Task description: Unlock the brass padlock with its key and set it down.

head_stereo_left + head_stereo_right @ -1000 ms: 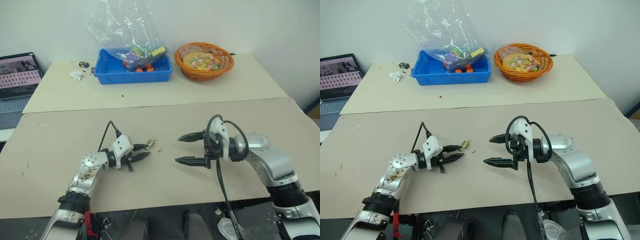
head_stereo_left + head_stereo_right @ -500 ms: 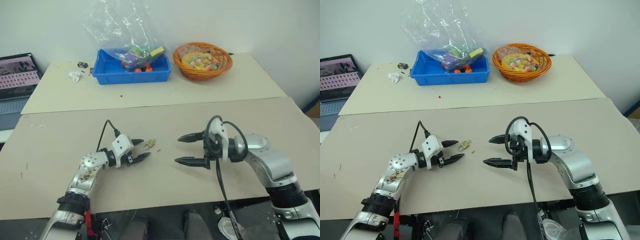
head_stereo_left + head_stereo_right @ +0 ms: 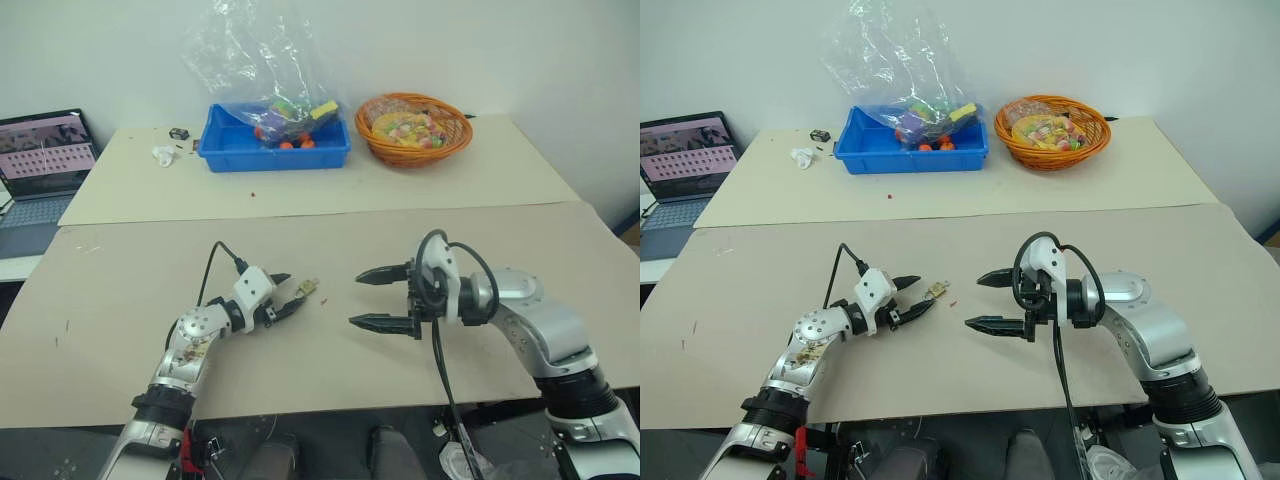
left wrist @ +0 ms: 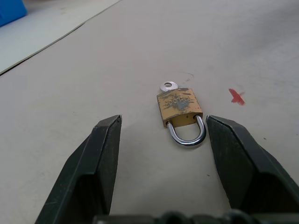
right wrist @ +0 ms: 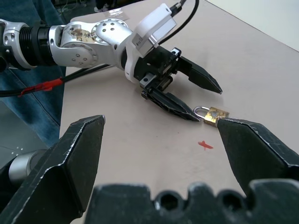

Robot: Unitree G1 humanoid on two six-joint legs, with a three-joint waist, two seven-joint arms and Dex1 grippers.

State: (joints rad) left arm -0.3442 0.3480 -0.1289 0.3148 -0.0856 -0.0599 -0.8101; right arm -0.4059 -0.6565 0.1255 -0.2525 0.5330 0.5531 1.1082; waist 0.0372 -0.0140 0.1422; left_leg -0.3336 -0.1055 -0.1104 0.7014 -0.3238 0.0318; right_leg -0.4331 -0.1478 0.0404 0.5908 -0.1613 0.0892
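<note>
The table (image 3: 120, 290) carries the right gripper (image 3: 380, 298) at 3 o'clock, jaws spread wide, empty. The left gripper (image 3: 285, 295) at 9 o'clock is parted, gripping nothing. The brass padlock (image 4: 180, 111) lies flat just beyond its fingertips (image 4: 105, 140), shackle toward them.

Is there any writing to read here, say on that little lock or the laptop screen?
padlock: stamped marks across its brass face, too worn and small to read.
laptop: rows of small pictures on the screen, any text too small to read.
red mark on the table: a scribble, not a letter.
Nothing else carries readable text.
</note>
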